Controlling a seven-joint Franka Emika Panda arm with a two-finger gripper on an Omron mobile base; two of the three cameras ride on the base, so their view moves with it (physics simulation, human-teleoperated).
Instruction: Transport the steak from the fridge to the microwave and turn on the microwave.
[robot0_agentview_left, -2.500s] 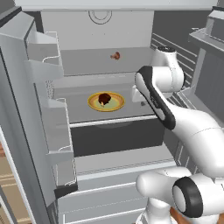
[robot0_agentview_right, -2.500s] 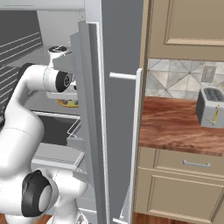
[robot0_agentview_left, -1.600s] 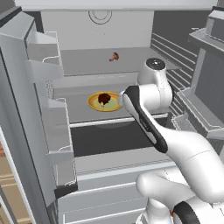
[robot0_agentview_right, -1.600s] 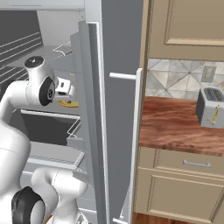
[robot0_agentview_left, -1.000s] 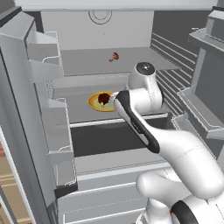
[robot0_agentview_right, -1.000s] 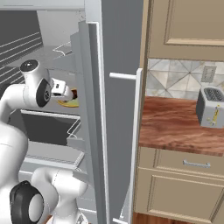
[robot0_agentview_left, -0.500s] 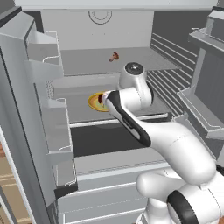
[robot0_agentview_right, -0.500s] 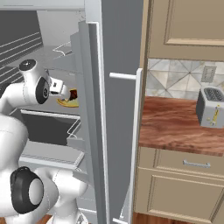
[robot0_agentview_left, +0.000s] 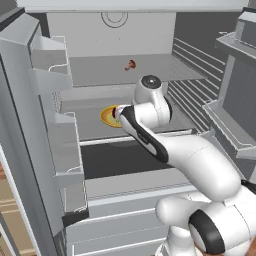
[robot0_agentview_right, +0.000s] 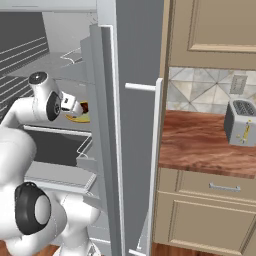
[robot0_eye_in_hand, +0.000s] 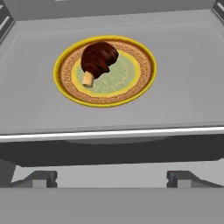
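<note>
Steak (robot0_eye_in_hand: 98, 59) on yellow plate (robot0_eye_in_hand: 144, 72), middle fridge shelf (robot0_eye_in_hand: 183, 109); gripper (robot0_eye_in_hand: 111, 179) spread wide, short of it (nothing held). Risk: rounded lump could roll off fingertips, plate shoved back

Dark brown steak (robot0_eye_in_hand: 99, 59); yellow plate (robot0_eye_in_hand: 144, 74) with patterned tan ring.
</note>
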